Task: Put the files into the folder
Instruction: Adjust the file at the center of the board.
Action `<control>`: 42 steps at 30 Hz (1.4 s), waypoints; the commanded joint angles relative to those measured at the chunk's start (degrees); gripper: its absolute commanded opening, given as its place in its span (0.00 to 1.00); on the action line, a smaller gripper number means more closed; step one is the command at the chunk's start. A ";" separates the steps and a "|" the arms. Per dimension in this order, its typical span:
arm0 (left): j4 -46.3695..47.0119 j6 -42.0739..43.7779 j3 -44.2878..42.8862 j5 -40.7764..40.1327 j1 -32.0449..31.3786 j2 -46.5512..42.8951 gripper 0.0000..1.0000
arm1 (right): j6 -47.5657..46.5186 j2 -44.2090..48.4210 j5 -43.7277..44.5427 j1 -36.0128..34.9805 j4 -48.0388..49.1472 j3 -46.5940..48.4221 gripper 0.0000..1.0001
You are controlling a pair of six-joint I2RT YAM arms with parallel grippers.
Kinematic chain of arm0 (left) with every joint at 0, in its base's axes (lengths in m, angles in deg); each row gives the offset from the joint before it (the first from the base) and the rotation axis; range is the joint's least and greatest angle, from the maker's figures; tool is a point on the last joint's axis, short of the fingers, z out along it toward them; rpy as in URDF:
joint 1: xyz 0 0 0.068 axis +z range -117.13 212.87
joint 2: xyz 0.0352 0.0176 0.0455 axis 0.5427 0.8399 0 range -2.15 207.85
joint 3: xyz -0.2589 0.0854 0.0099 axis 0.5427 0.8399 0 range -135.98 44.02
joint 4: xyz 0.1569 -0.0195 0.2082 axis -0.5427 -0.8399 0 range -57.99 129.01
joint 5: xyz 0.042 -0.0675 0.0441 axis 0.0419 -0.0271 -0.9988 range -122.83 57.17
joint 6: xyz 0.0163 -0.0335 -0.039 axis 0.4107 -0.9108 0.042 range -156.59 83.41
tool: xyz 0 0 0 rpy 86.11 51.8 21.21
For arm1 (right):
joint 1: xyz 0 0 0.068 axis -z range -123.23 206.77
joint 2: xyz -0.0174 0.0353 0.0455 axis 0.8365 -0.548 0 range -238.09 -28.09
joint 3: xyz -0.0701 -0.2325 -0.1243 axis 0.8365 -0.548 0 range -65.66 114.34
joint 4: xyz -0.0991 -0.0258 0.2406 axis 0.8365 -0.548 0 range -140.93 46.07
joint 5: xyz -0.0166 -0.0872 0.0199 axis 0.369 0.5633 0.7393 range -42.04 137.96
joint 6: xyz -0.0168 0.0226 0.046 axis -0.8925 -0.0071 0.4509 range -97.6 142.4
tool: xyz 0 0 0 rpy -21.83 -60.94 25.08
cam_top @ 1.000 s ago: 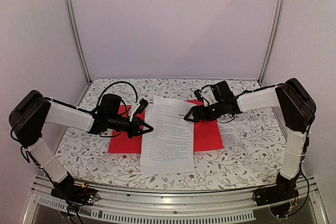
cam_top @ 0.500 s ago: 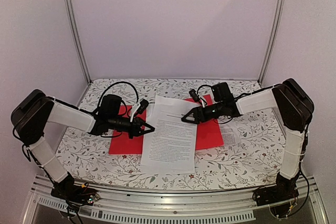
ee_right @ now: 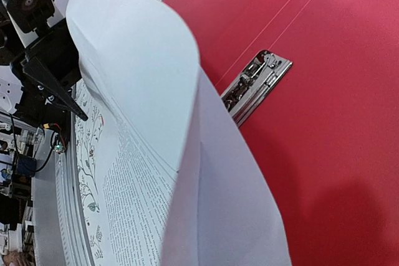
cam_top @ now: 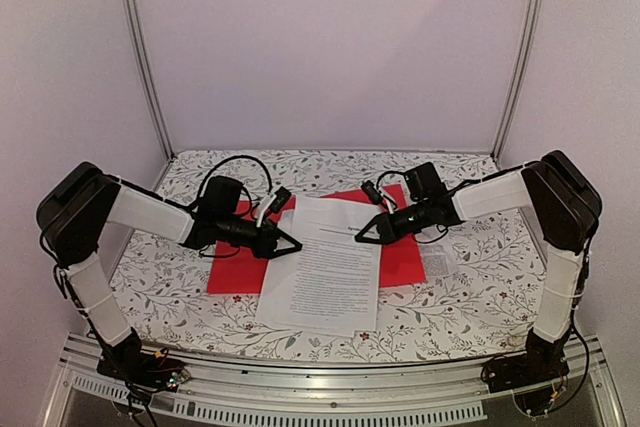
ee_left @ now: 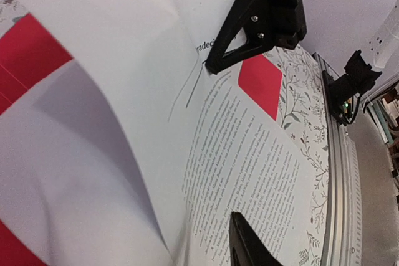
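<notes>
My right tool [cam_top: 362,237] is pinched shut on the edge of the files [cam_top: 322,277] and holds it raised above the open red folder [cam_top: 232,272] beneath it. My left tool [cam_top: 293,246] sits at the sheets' opposite edge, and I cannot tell its opening or whether it grips.
</notes>
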 commanded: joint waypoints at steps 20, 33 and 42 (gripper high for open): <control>12.14 -16.39 -0.73 -3.90 4.16 5.33 0.35 | 8.13 1.59 4.34 -1.26 0.19 -0.27 0.46; 17.71 -22.86 3.65 -7.81 0.38 5.25 0.41 | 17.66 3.68 15.27 -5.43 1.91 -1.74 0.59; 22.79 -29.18 5.35 -11.13 -1.42 6.67 0.40 | 23.61 3.69 22.57 -6.20 5.15 -3.88 0.61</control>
